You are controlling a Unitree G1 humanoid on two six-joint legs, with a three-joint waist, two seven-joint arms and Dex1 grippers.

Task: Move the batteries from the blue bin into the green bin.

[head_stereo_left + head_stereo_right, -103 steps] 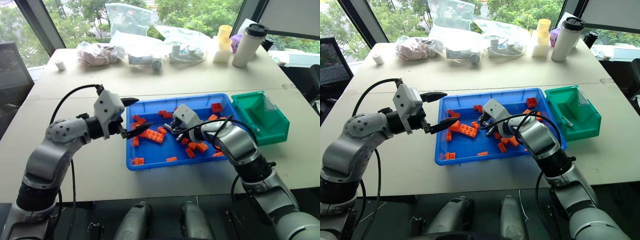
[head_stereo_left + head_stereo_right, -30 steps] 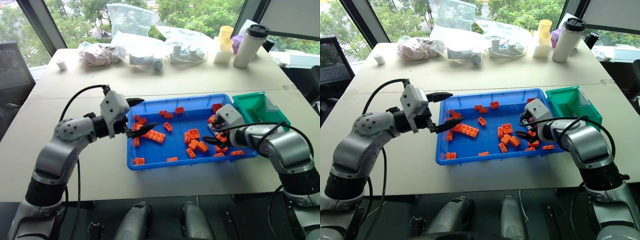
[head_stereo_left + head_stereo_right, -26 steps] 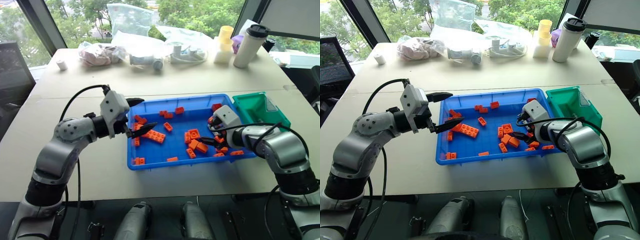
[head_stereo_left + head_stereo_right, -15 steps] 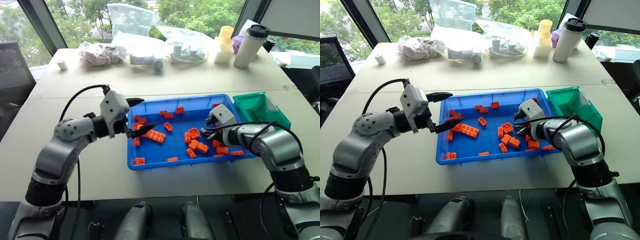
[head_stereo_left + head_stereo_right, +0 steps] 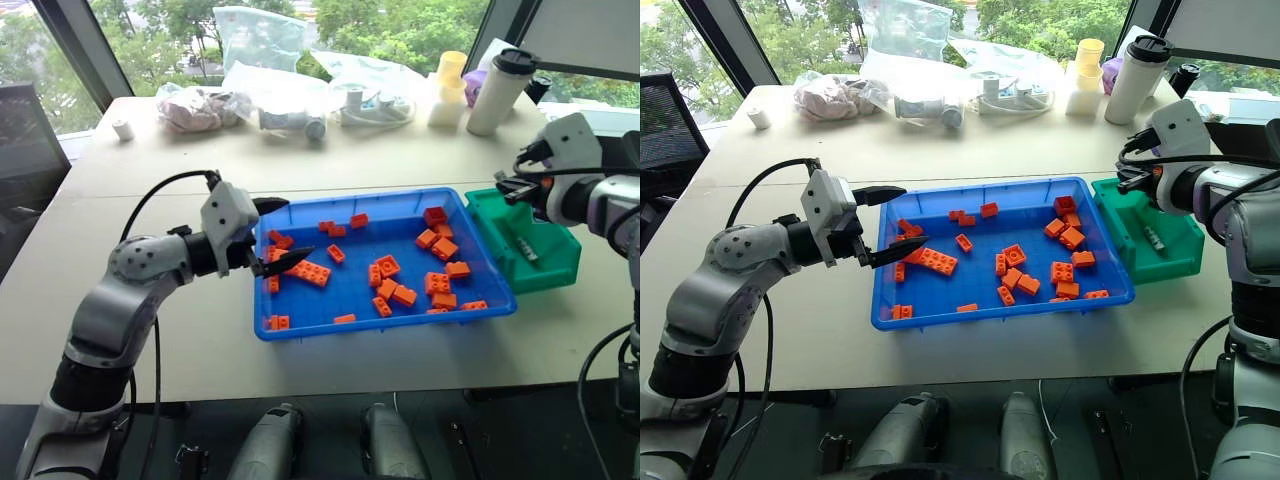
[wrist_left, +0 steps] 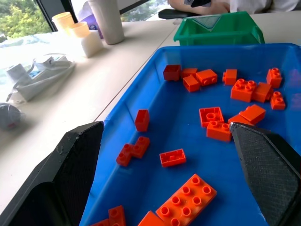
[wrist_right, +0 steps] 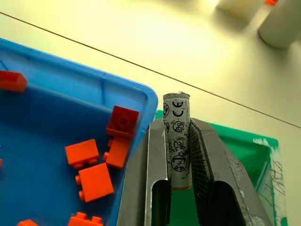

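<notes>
CE mark on held battery (image 7: 177, 143).

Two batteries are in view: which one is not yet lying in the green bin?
The battery clamped between the right gripper fingers, raised above the green bin. The other battery lies loose on that bin's floor.

beige table (image 5: 400, 160) carries blue bin (image 5: 300, 325), green bin (image 5: 555, 275), bags, cups.

Green bin (image 7: 254, 155) partly hidden behind jaws; battery (image 7: 177, 141) lower end possibly hidden too.
</notes>
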